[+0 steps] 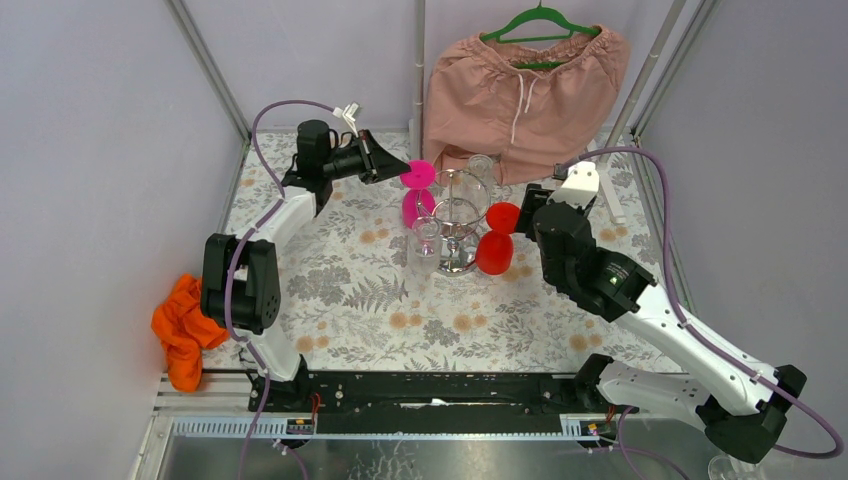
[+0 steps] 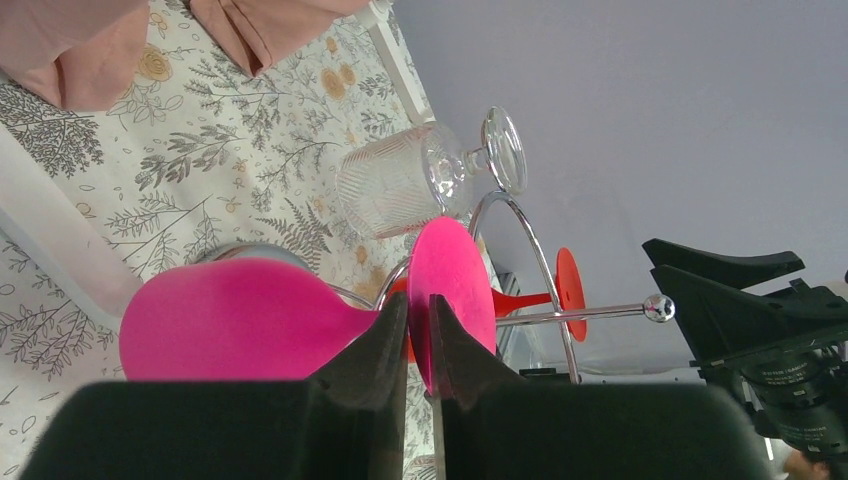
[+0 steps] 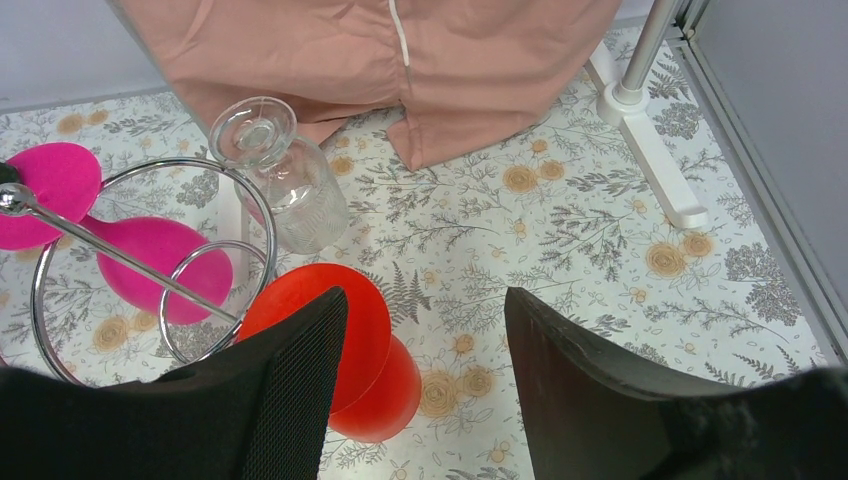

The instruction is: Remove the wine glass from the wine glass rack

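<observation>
The chrome wine glass rack (image 1: pixel 470 178) stands mid-table, with glasses hanging upside down from its wire ring. My left gripper (image 1: pixel 398 170) is shut on the round foot of the pink wine glass (image 1: pixel 417 192) on the rack's left side. The left wrist view shows the jaws (image 2: pixel 420 320) pinching the pink foot disc (image 2: pixel 455 275), the pink bowl (image 2: pixel 230 320) to the left, and the ring wire (image 2: pixel 540 262) behind. My right gripper (image 3: pixel 425 320) is open and empty, beside and above a red wine glass (image 3: pixel 375 345) on the rack's right side (image 1: pixel 497 240).
Clear wine glasses hang at the rack's front (image 1: pixel 425 245) and back (image 1: pixel 482 165). Pink shorts on a green hanger (image 1: pixel 525 90) hang behind the rack. An orange cloth (image 1: pixel 180 325) lies at the left table edge. A white stand foot (image 3: pixel 650 140) lies at the back right.
</observation>
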You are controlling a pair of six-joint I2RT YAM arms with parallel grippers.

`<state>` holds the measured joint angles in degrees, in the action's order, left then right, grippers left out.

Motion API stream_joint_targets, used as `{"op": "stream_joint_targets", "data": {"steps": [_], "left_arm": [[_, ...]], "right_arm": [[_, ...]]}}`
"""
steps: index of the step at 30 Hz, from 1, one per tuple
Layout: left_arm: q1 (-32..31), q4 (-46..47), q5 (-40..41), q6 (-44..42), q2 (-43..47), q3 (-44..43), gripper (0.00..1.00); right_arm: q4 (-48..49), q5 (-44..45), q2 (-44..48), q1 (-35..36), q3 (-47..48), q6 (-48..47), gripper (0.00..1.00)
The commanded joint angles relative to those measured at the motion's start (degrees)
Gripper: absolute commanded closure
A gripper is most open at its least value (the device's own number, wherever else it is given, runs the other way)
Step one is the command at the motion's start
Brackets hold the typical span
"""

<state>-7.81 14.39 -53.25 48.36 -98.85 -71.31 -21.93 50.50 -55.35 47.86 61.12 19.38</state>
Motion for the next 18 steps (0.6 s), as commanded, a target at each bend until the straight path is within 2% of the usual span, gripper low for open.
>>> {"op": "stream_joint_targets", "data": {"steps": [1,4,8,18], "left_arm": [[0.60,0.33,-1.15,-0.10,0.08,-1.51,0.85],[0.74,-0.47,-1.27,-0.18,-0.08,-2.14,0.87],[1.19,-0.67,-1.30,0.67,-0.60,-3.09,0.99],[2.38,3.71,-4.23,5.31,-3.20,-4.06,1.00]], "right_arm": [[2.18,1.86,-0.15,0.37,-0.12,1.34,0.34],[2.17,1.88,-0.06,0.39,-0.21,1.54,0.34],[2.22,2.10,0.26,0.34,-0.38,1.52,0.33],[2.13,1.95,0.17,0.34,-0.79,1.76,0.33]]}}
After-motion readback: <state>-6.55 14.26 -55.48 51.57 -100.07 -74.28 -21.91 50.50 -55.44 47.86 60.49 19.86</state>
